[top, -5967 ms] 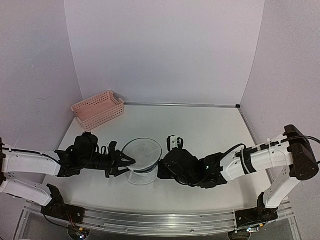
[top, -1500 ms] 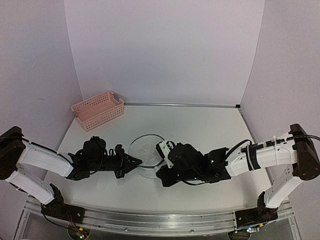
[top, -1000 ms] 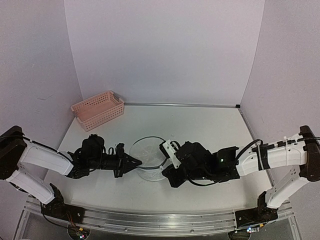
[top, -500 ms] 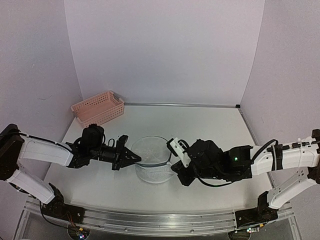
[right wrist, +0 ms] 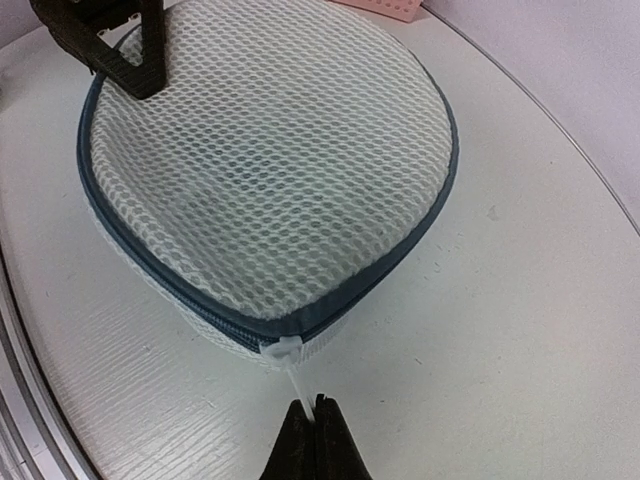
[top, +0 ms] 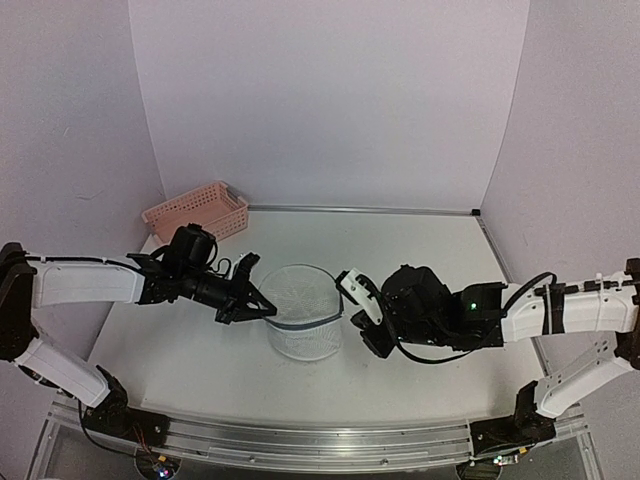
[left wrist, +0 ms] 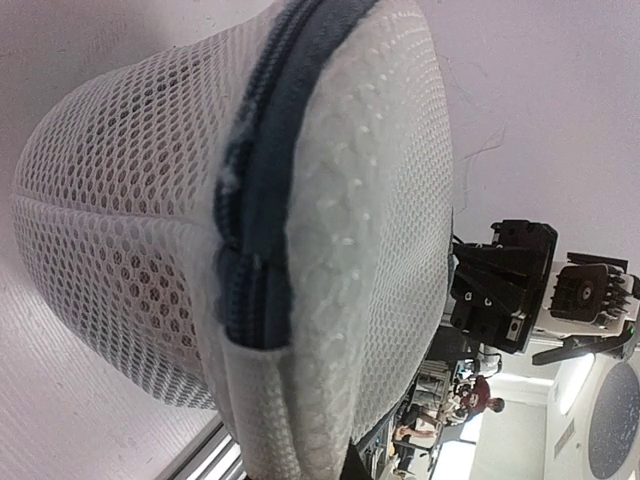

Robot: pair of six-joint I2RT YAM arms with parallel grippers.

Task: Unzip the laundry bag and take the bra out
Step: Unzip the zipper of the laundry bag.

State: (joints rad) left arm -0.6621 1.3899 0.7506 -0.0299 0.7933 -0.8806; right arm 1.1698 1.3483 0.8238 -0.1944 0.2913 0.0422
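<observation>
**Change noted.** In the top view the laundry bag [top: 300,325] now is held a little higher at the rim than a second ago. Its mesh wall shows below the lid, and it has shifted a little toward 3 o'clock. Both arms have moved with it. The right arm has drawn back toward 3 o'clock and the left arm has reached further in.

**Grippers.** The left gripper [top: 262,309] is closed at the bag's 9 o'clock rim and appears to pinch the edge there. The right gripper [right wrist: 313,435] is closed on the thin white zip pull [right wrist: 283,348] at the bag's 3 o'clock side.

**Meaning for the task.** The bag appears braced on one side, with the pull under tension on the other. This looks like the start of the unzipping stroke. In the right wrist view the dark grey zip rim [right wrist: 200,308] looks shut along its visible run, and the lid [right wrist: 270,150] lies flat with no gap. Unzipping is judged barely begun, and removal has not started.

**Containers.**
- The bag sits on the table [top: 420,250], at 6 o'clock of its middle. A faint darker patch shows through the lid mesh, but the bra cannot be made out.
- A pink basket [top: 195,215] stands at 10 o'clock, well apart from the bag. Nothing shows inside it from above.
</observation>
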